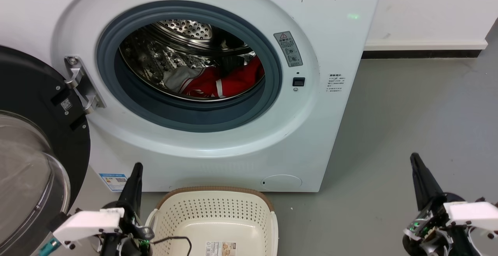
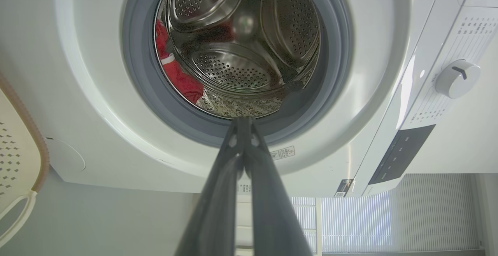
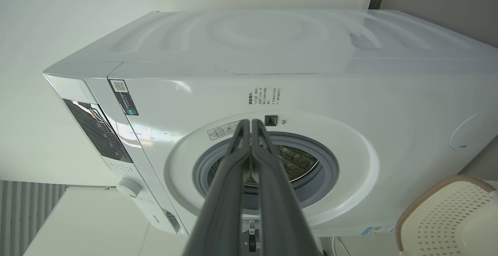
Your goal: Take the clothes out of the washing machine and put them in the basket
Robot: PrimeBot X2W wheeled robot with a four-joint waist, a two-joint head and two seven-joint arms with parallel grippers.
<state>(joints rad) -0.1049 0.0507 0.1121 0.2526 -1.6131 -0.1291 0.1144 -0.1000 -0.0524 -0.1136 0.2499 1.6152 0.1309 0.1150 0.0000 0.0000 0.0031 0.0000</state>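
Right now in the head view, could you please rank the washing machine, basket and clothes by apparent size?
1. washing machine, largest by far.
2. basket, cut off at the bottom edge.
3. clothes, smallest, though farther away.

- A grey warning sticker (image 1: 288,48) with a triangle sign and pictograms stands on the washing machine (image 1: 241,158) front. Its words are too small to read.
- A block of small print (image 1: 335,83) sits to its right on the same front, also unreadable.
- A QR code sticker (image 1: 66,104) is on the black rim of the open door (image 1: 23,88).
- A blue-and-white label (image 1: 114,181) with a QR code is at the machine's lower left corner.
- A paper label (image 1: 220,248) with a coloured picture lies on the basket (image 1: 218,189) bottom, its text illegible.
- Fine print surrounds the dial (image 2: 457,78), unreadable.
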